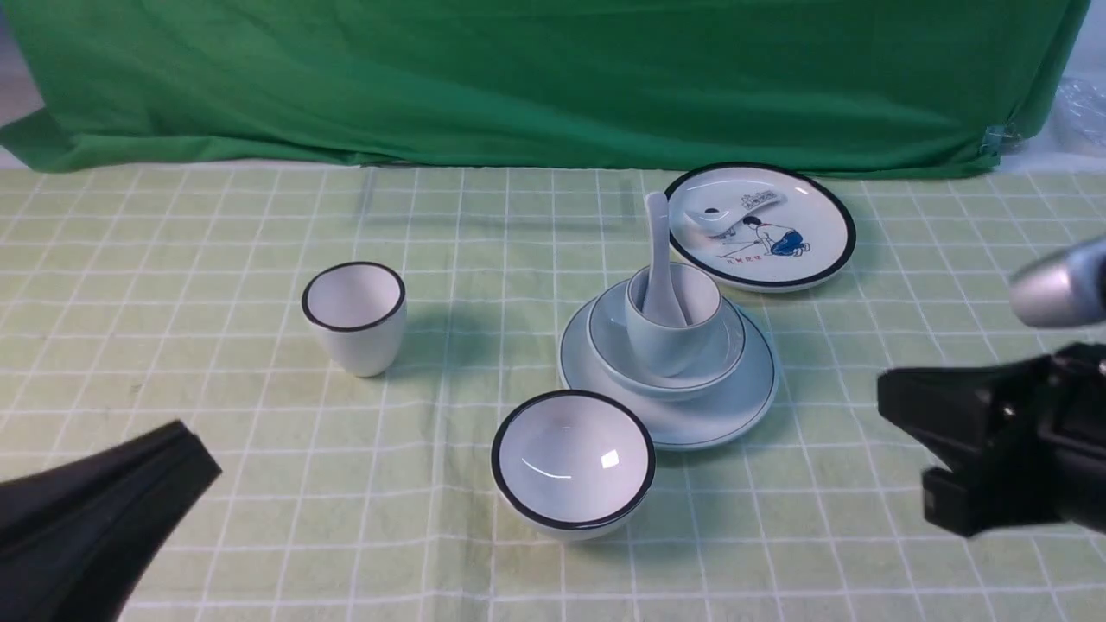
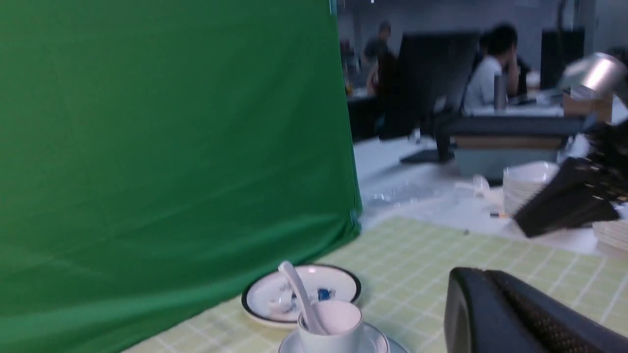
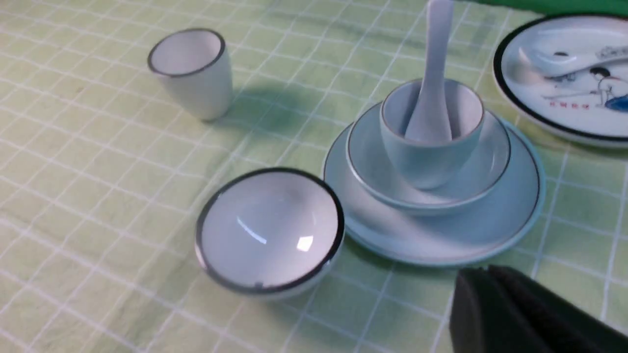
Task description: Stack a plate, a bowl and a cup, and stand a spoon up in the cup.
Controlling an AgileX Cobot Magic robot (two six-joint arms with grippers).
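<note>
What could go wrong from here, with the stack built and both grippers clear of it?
1. The white glossy ceramic soup spoon leans on the rim of the small pale bluish-white cup with most of its handle above it; a jolt could tip it out.
2. The white black-rimmed bowl sits close beside the near edge of the large pale bluish-white plate under the shallow pale bluish-white bowl; bumping it could shift the stack.

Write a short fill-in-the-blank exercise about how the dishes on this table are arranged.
1. The spoon stands in the pale ____.
2. The pale bowl rests on the pale ____.
3. The empty bowl at the front has a thick ____ rim.
4. The hanging backdrop is coloured ____.
Missing words: cup; plate; black; green.
</note>
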